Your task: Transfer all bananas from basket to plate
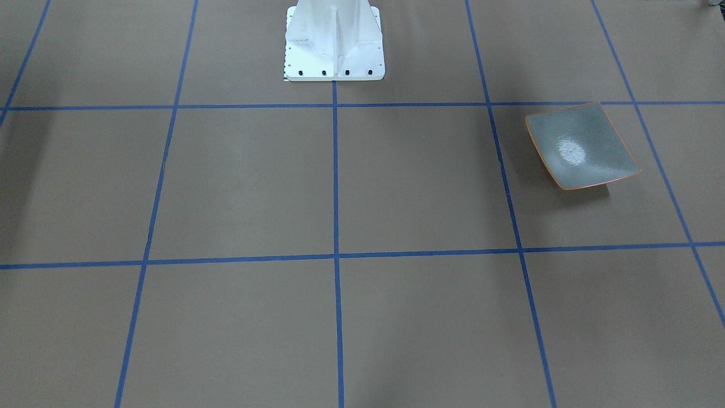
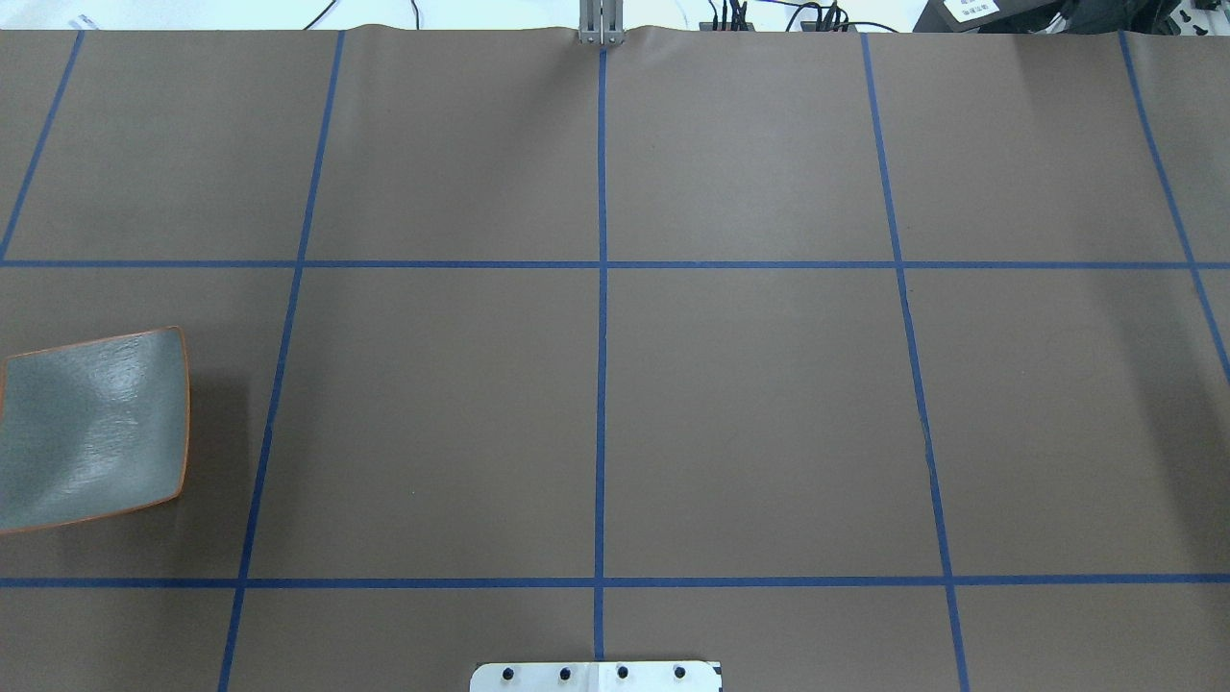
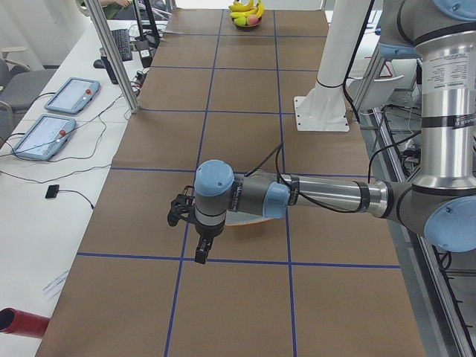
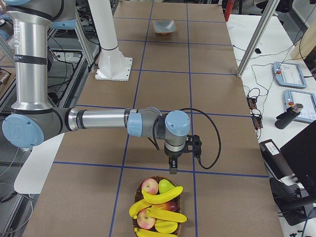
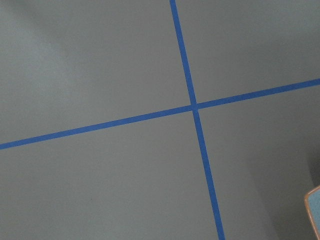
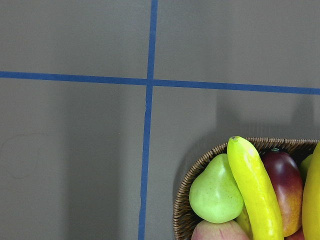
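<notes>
The wicker basket (image 4: 157, 207) sits at the near end of the table in the exterior right view, holding several yellow bananas (image 4: 158, 196) along with apples and a pear. In the right wrist view, one banana (image 6: 252, 185) lies across the basket rim (image 6: 200, 165). My right gripper (image 4: 173, 169) hangs just beyond the basket, apart from it; I cannot tell whether it is open or shut. The grey-green plate (image 1: 580, 146) (image 2: 91, 428) lies bare. My left gripper (image 3: 201, 251) hovers beside the plate (image 3: 249, 221); I cannot tell its state either. A plate corner (image 5: 314, 207) shows in the left wrist view.
The white robot base (image 1: 334, 42) stands at the table's middle edge. A green pear (image 6: 216, 192) and a red apple (image 6: 285, 185) share the basket. Tablets (image 3: 44, 134) and cables lie on a side bench. Blue tape lines grid the brown table.
</notes>
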